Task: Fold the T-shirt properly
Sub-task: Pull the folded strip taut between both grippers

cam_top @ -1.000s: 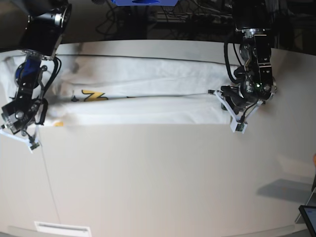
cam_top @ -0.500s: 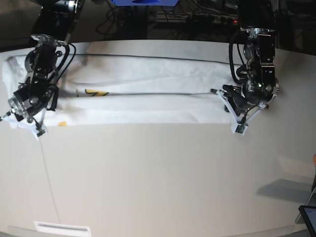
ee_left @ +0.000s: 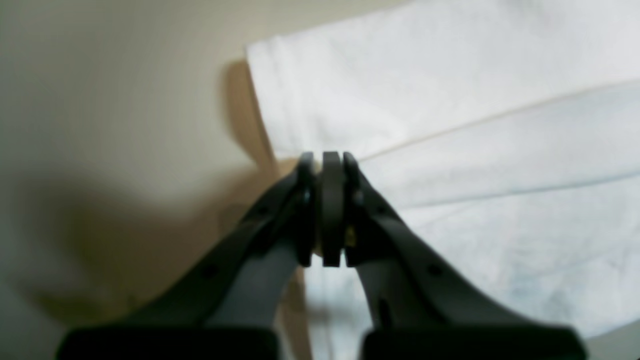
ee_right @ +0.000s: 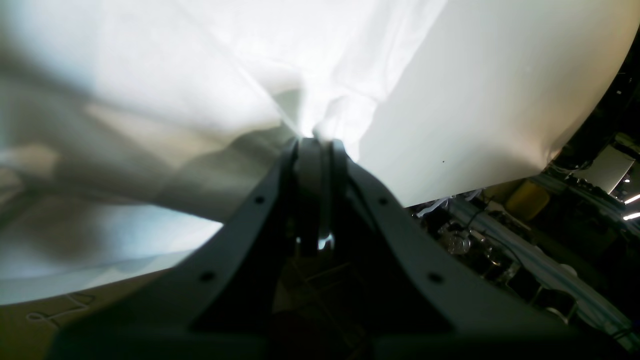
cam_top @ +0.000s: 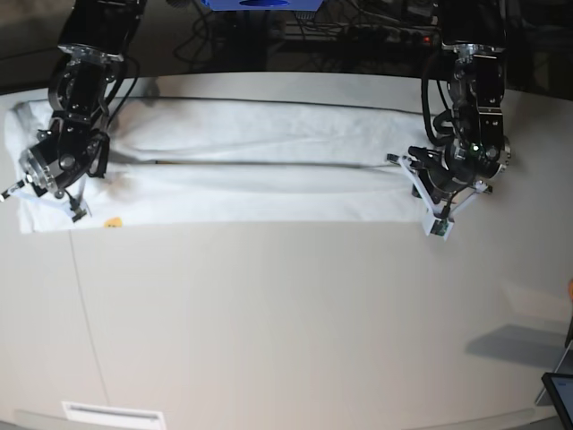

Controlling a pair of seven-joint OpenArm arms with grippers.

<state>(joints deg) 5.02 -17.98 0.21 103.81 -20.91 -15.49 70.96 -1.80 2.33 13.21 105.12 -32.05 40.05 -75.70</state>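
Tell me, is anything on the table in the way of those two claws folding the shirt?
Nothing visible is. The right gripper is shut on the shirt, and the left gripper is shut at the shirt's other end, touching the cloth. The table around the shirt shows no object in the fold's path.

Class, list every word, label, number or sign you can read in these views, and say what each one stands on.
None can be read.
T-shirt: folded white; only a small orange-yellow speck of print at its near left edge, no letters legible.
Table: no markings.
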